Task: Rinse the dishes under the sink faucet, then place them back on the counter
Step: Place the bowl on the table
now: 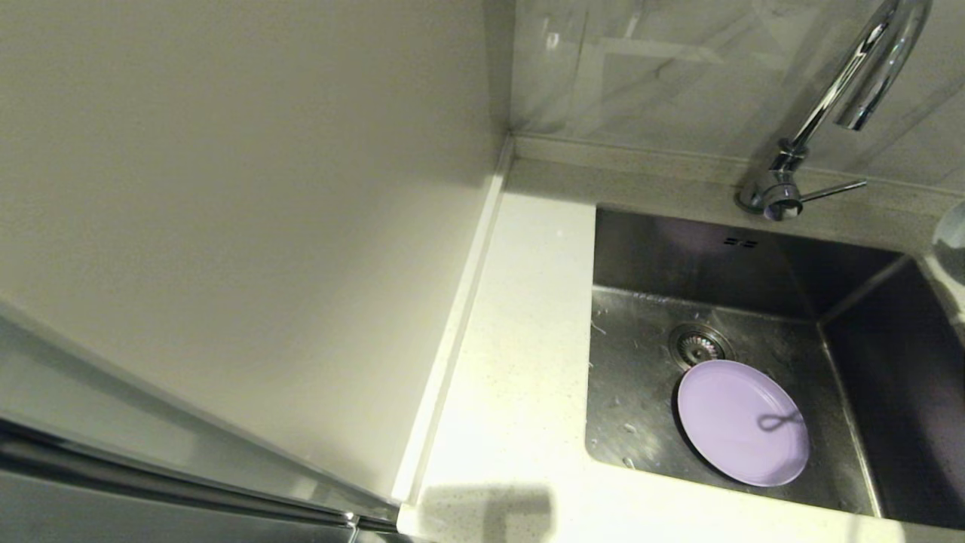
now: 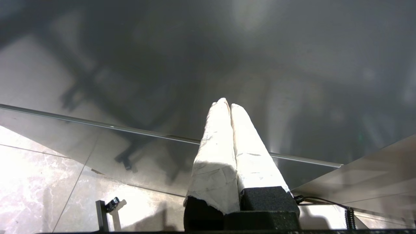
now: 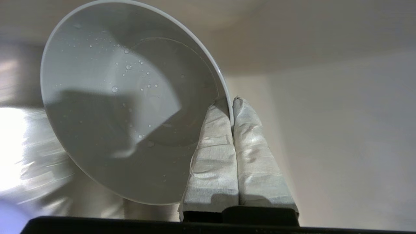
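Observation:
The lilac plate (image 1: pixel 742 422) lies flat in the steel sink (image 1: pixel 641 377), just in front of the drain strainer (image 1: pixel 697 345). The chrome faucet (image 1: pixel 844 90) rises behind the basin and no water shows at its spout. My right gripper (image 3: pixel 231 100) is shut on the rim of the pale blue-green bowl (image 3: pixel 123 97), which is tilted and dotted with water drops. A sliver of that bowl (image 1: pixel 951 230) shows at the head view's right edge. My left gripper (image 2: pixel 229 103) is shut on nothing, parked low beside a steel panel. The pink bowl is out of view.
The white speckled counter (image 1: pixel 520 339) runs left of the sink, bounded by a raised edge strip (image 1: pixel 452 332) and a cream wall panel (image 1: pixel 226 188). The faucet's lever (image 1: pixel 833 190) points right. A steel appliance edge (image 1: pixel 151 452) sits at the lower left.

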Controlling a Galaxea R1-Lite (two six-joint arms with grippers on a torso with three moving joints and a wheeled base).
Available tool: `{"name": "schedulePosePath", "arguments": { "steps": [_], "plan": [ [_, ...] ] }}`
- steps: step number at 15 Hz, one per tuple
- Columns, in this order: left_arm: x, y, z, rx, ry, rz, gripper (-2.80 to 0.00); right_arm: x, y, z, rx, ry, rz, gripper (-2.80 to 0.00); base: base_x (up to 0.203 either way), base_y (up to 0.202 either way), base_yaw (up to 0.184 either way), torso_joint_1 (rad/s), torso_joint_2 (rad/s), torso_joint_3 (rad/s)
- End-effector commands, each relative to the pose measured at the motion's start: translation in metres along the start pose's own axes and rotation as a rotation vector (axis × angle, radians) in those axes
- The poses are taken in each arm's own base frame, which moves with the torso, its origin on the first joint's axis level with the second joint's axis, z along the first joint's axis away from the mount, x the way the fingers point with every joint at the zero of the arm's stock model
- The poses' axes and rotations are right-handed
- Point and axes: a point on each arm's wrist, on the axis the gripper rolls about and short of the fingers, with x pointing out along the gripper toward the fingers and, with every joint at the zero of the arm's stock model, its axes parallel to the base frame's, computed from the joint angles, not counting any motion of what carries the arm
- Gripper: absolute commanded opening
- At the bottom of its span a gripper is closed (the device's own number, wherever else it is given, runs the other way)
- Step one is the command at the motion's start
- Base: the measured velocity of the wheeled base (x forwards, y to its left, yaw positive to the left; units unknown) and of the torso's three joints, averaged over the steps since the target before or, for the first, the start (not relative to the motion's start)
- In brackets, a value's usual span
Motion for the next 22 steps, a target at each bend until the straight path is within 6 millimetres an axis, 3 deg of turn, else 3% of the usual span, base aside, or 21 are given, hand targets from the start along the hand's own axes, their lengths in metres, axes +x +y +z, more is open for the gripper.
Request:
{"name": "schedulePosePath", "arguments": {
  "steps": [1,3,6,10,15,19,22],
  "plan": [
    [0.0,0.0,-0.001,-0.001,0.003,0.0,-2.8,-0.015,-0.039,0.005,-0.012,-0.033,-0.147,-2.8,0.0,0.0,0.0,0.0,0.0,0.0],
    [0.0,0.0,-0.001,-0.001,0.003,0.0,-2.8,-0.022,-0.068,0.0,-0.02,-0.011,-0.258,-2.8,0.0,0.0,0.0,0.0,0.0,0.0],
    [0.0,0.0,-0.001,-0.001,0.003,0.0,-2.8,-0.031,-0.105,-0.022,0.017,0.136,-0.36,-2.8,0.0,0.0,0.0,0.0,0.0,0.0],
    [0.0,0.0,-0.001,-0.001,0.003,0.0,-2.8,-0.059,-0.126,-0.046,0.323,0.394,-0.27,-2.8,0.0,0.0,0.0,0.0,0.0,0.0],
    [0.0,0.0,-0.001,0.001,0.003,0.0,-2.8,-0.089,-0.128,-0.05,0.792,0.558,-0.215,-2.8,0.0,0.0,0.0,0.0,0.0,0.0],
    [0.0,0.0,-0.001,-0.001,0.003,0.0,-2.8,-0.086,-0.124,-0.064,0.912,0.636,-0.234,-2.8,0.0,0.0,0.0,0.0,0.0,0.0],
    [0.0,0.0,-0.001,-0.001,0.003,0.0,-2.8,-0.084,-0.123,-0.091,0.97,0.736,-0.304,-2.8,0.0,0.0,0.0,0.0,0.0,0.0]
  ]
}}
